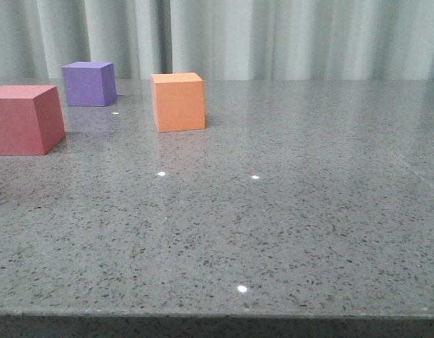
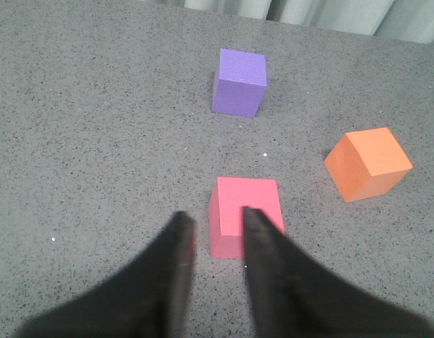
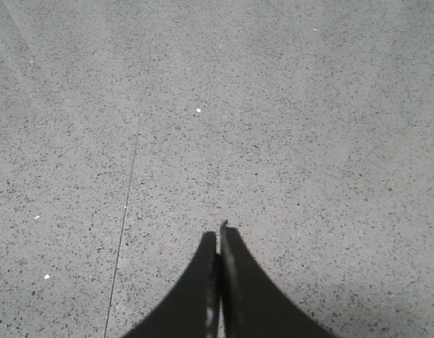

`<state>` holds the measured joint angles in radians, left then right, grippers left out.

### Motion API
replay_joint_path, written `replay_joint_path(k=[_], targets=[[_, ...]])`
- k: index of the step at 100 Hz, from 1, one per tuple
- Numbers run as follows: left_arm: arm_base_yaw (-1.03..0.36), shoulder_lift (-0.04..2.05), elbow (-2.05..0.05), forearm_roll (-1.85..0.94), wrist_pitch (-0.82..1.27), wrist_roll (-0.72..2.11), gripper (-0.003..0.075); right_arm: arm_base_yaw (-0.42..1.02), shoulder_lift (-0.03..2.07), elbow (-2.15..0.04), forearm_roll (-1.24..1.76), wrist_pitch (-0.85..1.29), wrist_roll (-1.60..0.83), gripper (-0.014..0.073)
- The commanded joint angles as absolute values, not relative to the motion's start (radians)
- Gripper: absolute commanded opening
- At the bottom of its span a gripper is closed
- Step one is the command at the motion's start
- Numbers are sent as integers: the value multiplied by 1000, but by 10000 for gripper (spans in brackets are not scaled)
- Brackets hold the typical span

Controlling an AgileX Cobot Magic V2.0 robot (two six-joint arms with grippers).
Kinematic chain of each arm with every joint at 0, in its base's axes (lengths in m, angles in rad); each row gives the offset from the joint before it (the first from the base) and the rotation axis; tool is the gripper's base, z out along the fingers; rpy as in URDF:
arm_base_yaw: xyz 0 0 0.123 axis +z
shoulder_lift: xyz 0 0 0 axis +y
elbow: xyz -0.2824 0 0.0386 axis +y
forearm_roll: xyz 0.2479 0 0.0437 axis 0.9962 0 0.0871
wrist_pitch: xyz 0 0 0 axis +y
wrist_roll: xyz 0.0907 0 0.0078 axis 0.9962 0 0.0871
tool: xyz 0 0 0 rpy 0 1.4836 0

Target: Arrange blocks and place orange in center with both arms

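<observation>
A grey speckled table [image 1: 287,232] is seen stretching forward, with pale curtains [image 1: 294,39] hung behind it. Three cubes are set on its left part: the red-pink cube [image 1: 23,118] at the left edge of the front view, the orange cube [image 1: 179,102] further back toward the middle, the purple cube [image 1: 88,84] furthest back between them. All three are kept apart. The left gripper [image 2: 215,229] is held above the red-pink cube [image 2: 245,215], fingers narrowly parted, nothing gripped. The right gripper [image 3: 219,243] is seen over bare table, fingers pressed together.
</observation>
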<state>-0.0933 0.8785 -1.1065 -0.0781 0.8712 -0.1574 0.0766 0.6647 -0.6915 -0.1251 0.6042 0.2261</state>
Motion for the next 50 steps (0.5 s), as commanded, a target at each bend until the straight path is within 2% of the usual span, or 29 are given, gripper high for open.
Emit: replay_joint_path(k=[1, 8, 15, 36, 50], targets=[[-91, 872, -1141, -88, 802, -156, 493, 71, 662, -715, -139, 525, 216, -69], [-91, 872, -1141, -88, 802, -156, 645, 71, 662, -715, -139, 525, 216, -69], [-91, 872, -1141, -90, 799, -156, 705, 71, 662, -715, -139, 525, 216, -69], [-91, 872, -1141, -176, 788, -156, 640, 71, 662, -715, -139, 525, 216, -69], [-91, 896, -1141, -190, 764, -156, 629, 71, 662, -715, -139, 525, 216, -69]])
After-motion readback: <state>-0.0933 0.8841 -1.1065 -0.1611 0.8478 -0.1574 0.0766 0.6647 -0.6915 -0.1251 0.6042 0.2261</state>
